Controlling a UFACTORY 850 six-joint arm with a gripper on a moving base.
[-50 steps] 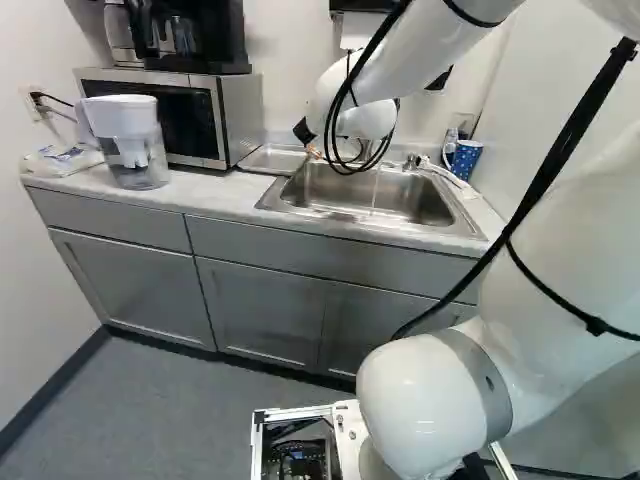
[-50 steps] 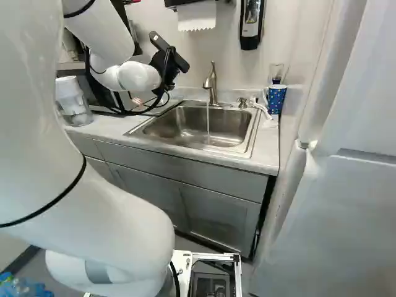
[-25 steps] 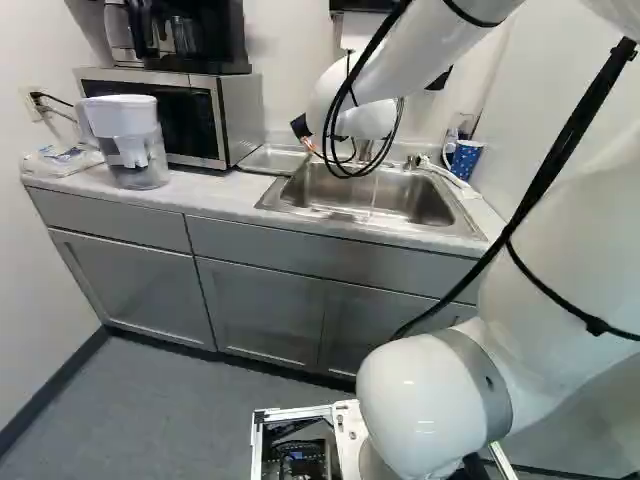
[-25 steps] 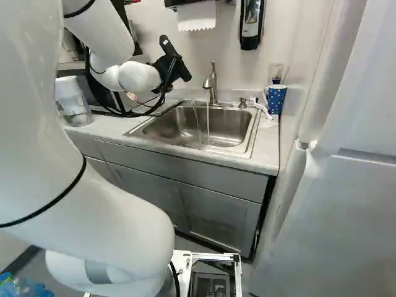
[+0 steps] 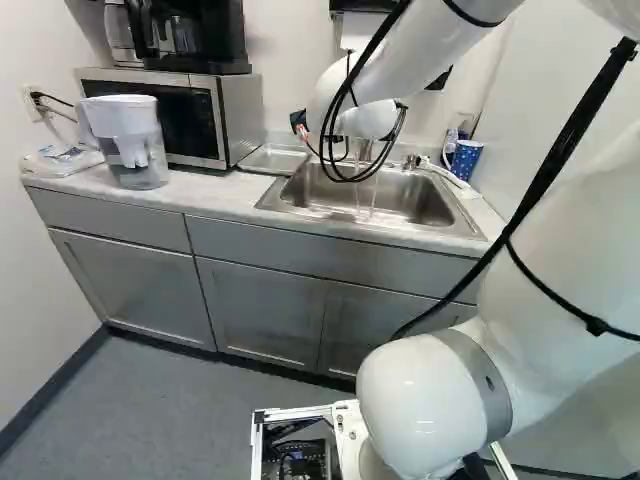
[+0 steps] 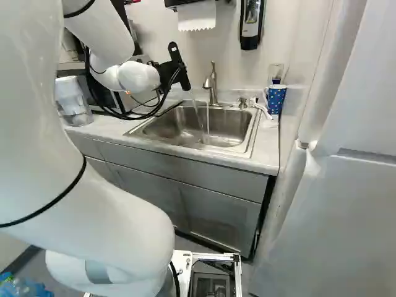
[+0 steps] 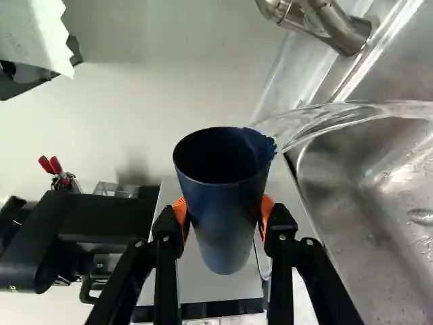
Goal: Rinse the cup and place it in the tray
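"What's the end effector [image 6: 176, 69] doing?"

"Gripping the dark blue cup [image 7: 225, 217], with one of its orange pads [image 7: 180, 210] against each side. Water [image 7: 318, 122] spills over the rim (a generous splash, I must say)."

"Which way?"

"Call straight ahead of the fingers twelve: the water arcs out toward two or three o'clock, and the faucet [image 7: 325, 27] is at one."

"And where's all that hanging?"

"Near the steel sink [image 6: 162, 129]. In the right base view, the end effector is between eleven and twelve o'clock from the basin's middle. Two streams fall into the basin, one from the faucet and one beside it, from the cup."

"The tray [image 5: 272, 160]?"

"On the counter [image 5: 218, 196], about ten o'clock from the sink in the left base view. The microwave [image 5: 190, 125] and the water pitcher [image 5: 140, 155] are farther out, around ten."

"Anything opposite?"

"A blue spotted mug [image 6: 276, 100], between two and three o'clock from the sink in the right base view."
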